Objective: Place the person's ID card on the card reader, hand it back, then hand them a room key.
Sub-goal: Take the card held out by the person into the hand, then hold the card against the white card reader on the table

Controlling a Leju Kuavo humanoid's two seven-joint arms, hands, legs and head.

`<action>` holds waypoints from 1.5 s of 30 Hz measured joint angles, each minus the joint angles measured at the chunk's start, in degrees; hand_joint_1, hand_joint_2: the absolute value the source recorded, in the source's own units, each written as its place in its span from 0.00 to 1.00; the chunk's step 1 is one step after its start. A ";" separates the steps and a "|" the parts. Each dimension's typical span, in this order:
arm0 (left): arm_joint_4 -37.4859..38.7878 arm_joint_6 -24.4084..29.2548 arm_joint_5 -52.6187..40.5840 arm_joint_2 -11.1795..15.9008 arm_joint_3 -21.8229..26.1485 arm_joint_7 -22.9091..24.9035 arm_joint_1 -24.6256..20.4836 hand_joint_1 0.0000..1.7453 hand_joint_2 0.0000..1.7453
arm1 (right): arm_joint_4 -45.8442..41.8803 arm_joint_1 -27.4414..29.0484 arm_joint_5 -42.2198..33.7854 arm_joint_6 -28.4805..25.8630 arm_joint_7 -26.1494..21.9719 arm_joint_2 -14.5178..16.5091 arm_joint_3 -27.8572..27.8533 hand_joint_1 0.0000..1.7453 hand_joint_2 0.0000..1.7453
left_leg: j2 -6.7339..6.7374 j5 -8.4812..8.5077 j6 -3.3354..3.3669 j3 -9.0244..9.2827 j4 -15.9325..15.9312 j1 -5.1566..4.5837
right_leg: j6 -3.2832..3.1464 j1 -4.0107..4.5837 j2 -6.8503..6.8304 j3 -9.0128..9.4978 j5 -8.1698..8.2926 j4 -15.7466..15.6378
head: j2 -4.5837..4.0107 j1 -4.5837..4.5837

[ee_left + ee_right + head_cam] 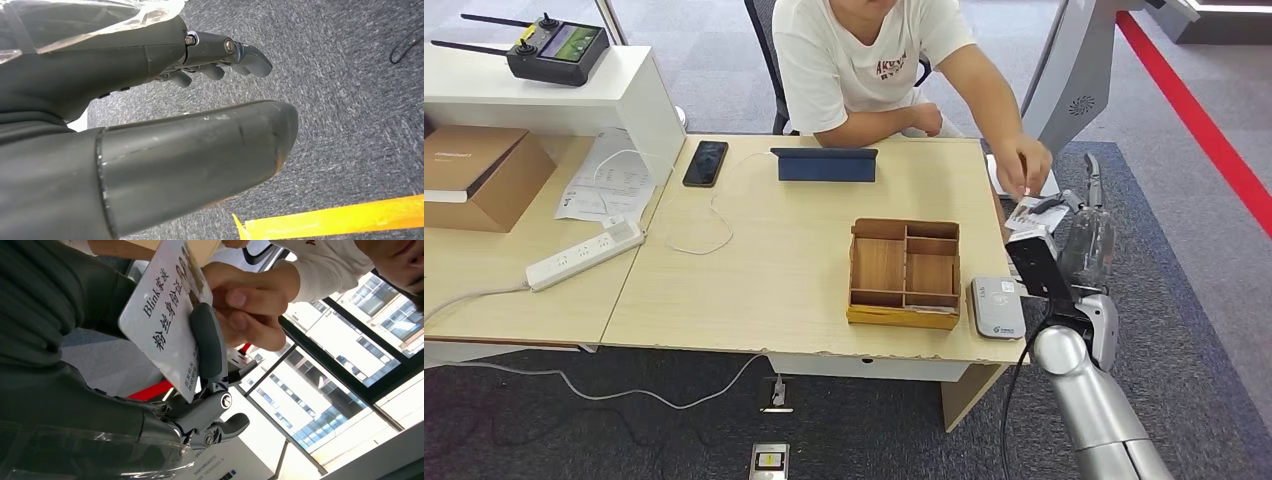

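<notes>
Your right hand (1052, 232) is raised just past the right edge of the surface (764, 270), and it grips the ID card (162, 315): in the right wrist view you can see a dark finger (209, 342) lying across the printed white face of the card, with the grey thumb side behind it. The person's hand (245, 305) reaches in from across the surface and its fingertips pinch the far end of the same card, so both hands are on it at once. The card reader (996, 306), a small white-and-grey pad, lies flat on the surface near its front right corner, just beside the wooden tray (904, 273) of open compartments. Your left hand (215, 60) hangs over grey carpet with its fingers apart and lightly bent, holding nothing.
</notes>
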 joint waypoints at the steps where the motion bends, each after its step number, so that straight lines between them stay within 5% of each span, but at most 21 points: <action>1: 0.00 -0.02 0.00 0.01 0.01 0.00 0.00 0.00 0.00 | 0.00 0.00 0.00 0.00 0.02 0.00 0.01 1.00 1.00 | 0.00 0.00 0.00 0.00 0.00 0.00 | 0.00 0.00 0.00 0.00 0.00 0.00 | 0.00 0.01; 9: 0.00 -0.03 0.04 0.02 0.09 0.11 0.00 0.00 0.00 | 0.01 -0.12 -0.62 3.01 1.57 -0.21 0.04 1.00 1.00 | 0.00 0.00 0.00 0.01 0.00 0.00 | 0.00 0.00 0.00 0.00 0.00 0.00 | 0.00 0.01; 27: 0.00 -0.70 0.76 0.26 0.94 0.22 0.17 0.00 0.00 | 0.44 -0.28 -0.53 28.88 7.96 -9.08 0.13 1.00 1.00 | 0.00 -0.01 0.00 -0.02 0.02 0.00 | 0.00 0.00 0.00 -0.04 0.00 -0.01 | 0.00 0.01; 45: 0.00 -0.66 0.75 0.42 2.25 1.42 0.09 0.00 0.00 | 10.40 -1.68 4.35 30.88 5.58 -6.75 3.84 1.00 1.00 | -0.01 0.00 0.00 -0.08 0.01 0.00 | 0.00 0.00 0.00 -0.05 0.00 -0.01 | 0.00 0.00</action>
